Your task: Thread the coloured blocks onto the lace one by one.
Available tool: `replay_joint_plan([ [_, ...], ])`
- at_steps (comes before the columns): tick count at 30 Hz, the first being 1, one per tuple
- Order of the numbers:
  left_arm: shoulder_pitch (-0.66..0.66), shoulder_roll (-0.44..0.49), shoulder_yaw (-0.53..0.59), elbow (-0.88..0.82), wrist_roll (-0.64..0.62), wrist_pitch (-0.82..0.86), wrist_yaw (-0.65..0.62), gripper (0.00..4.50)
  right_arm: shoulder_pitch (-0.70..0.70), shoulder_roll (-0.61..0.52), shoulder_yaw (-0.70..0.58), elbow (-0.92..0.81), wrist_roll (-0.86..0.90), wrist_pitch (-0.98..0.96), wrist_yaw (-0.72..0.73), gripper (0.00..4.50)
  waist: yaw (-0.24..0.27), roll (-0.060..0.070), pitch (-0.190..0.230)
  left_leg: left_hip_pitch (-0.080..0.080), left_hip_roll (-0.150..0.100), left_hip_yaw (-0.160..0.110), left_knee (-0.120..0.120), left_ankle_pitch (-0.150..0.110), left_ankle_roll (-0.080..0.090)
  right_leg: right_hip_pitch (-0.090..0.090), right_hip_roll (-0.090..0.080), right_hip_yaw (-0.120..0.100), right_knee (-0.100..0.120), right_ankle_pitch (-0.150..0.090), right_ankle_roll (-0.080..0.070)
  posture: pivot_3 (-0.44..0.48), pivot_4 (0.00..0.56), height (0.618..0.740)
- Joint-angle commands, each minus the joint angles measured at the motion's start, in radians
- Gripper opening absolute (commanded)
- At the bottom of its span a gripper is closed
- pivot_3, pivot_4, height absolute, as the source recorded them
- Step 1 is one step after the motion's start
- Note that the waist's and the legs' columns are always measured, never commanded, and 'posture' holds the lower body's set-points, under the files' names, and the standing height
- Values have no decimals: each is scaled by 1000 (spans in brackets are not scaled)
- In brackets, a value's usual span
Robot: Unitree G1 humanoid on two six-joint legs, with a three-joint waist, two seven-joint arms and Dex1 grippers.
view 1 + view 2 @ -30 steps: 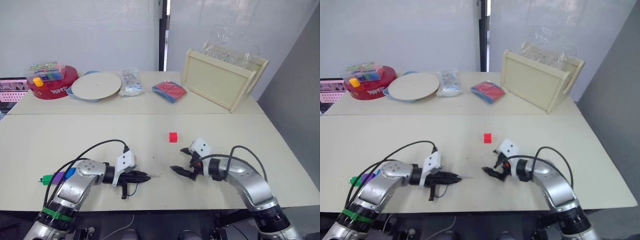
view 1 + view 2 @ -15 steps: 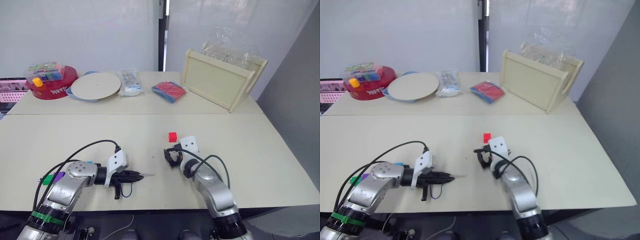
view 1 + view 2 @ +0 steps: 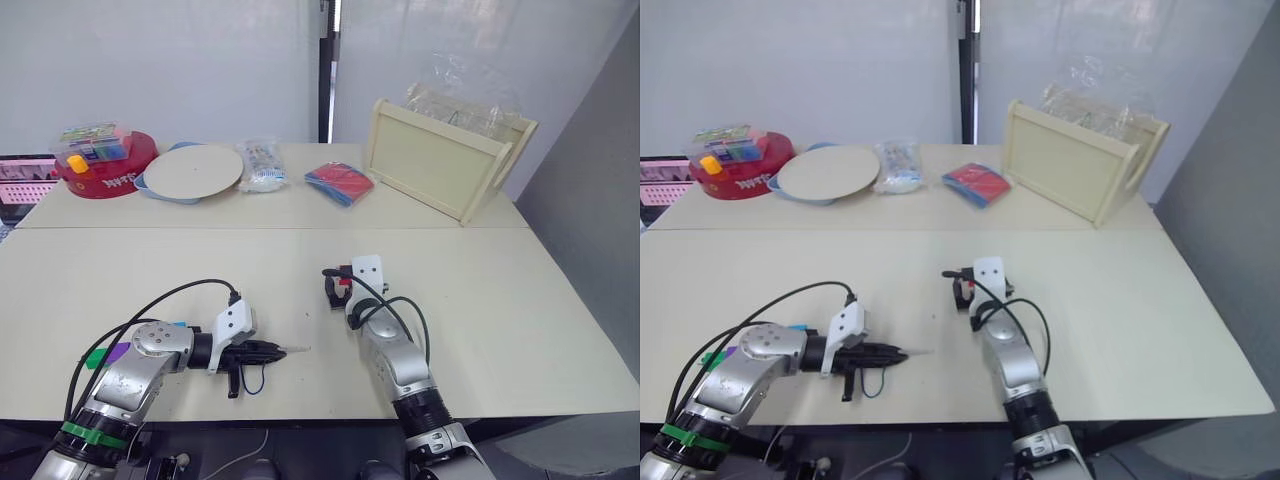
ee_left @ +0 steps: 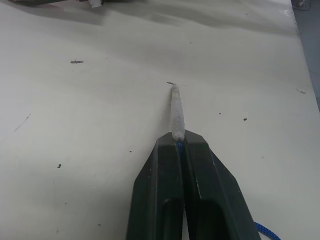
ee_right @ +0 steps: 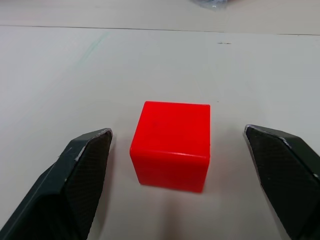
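Observation:
A red block (image 5: 171, 145) sits on the table between the spread fingers (image 5: 80, 170) of my right gripper (image 3: 336, 288), which is open and touches nothing. My left gripper (image 3: 276, 350) lies low over the table's front and is shut on the lace, whose pale stiff tip (image 4: 176, 111) sticks out past the fingertips toward the right. A dark-blue loop of the lace (image 3: 254, 381) hangs below that gripper. A green block (image 3: 96, 357) and a purple block (image 3: 118, 352) rest by my left forearm, and a bit of light blue (image 3: 177, 324) shows behind it.
On the far table stand a red round tub (image 3: 101, 166), a pale plate (image 3: 190, 172), a clear bag (image 3: 262, 165), a red and blue packet (image 3: 338, 182) and a wooden tray (image 3: 440, 162) on its side. A pink basket (image 3: 25, 180) is at the far left.
My right gripper swung from the table's front up to the red block and now straddles it. The left gripper slid slightly left, still holding the lace.

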Motion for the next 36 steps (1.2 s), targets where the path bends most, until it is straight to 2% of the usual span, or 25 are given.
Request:
replay_joint_plan([
  [1,-1,8,10,-21,-4,-5,-1,0,31,34,5,-53,16,-23,18,3348,-1,0,0,0,0,0,0,0,0,0,0,0,0,0,0,0,150,740],
  [7,-1,7,5,-18,-3,-10,-7,0,52,25,10,-99,18,-46,42,1250,-1,0,0,0,0,0,-1,0,0,0,0,0,0,0,0,0,150,740],
  [8,0,7,5,-17,-2,-12,-8,0,55,26,8,-102,18,-47,44,1168,-1,0,0,0,0,0,-1,0,0,-1,0,0,0,0,0,0,150,740],
  [12,0,4,2,-14,0,-23,-11,0,155,-4,54,-249,36,-25,125,1168,0,0,0,0,0,0,-2,0,0,-1,0,0,0,0,0,0,150,740],
  [15,-4,-1,-2,-11,0,-29,-13,0,285,-40,97,-400,42,7,170,1168,3,0,0,-1,0,0,-3,0,0,-1,0,0,-1,0,0,0,150,740],
  [18,-18,-9,-11,1,2,-35,-19,0,489,-139,162,-630,70,29,263,1168,7,0,0,-2,0,0,-4,0,0,-1,0,0,-2,0,0,0,150,740],
  [21,-31,-13,-19,14,5,-41,-25,0,595,-199,161,-757,129,94,319,1168,2,0,0,-2,0,0,-3,0,0,-1,0,0,-5,0,0,0,150,740],
  [24,-41,-15,-26,24,9,-46,-27,0,648,-246,163,-819,174,171,358,1168,0,0,0,1,0,0,-3,0,0,2,0,0,-4,0,0,0,150,740],
  [28,-42,-12,-33,19,11,-47,-31,0,645,-248,174,-832,199,280,344,1168,0,0,0,2,1,0,-3,0,0,2,1,0,-4,0,0,0,150,740],
  [30,-41,-12,-33,15,13,-45,-32,0,629,-253,175,-833,201,300,347,2209,2,0,0,1,1,0,-3,0,0,2,1,0,-4,0,0,0,150,740],
  [34,-42,-12,-33,13,13,-40,-32,0,587,-288,145,-861,213,340,366,3569,4,0,0,1,1,0,-3,0,0,2,1,0,-5,0,0,0,150,740],
  [36,-47,-15,-33,16,13,-38,-32,0,550,-374,99,-914,278,398,453,4347,4,0,0,1,0,0,-3,0,0,2,1,0,-5,0,0,0,150,740],
])
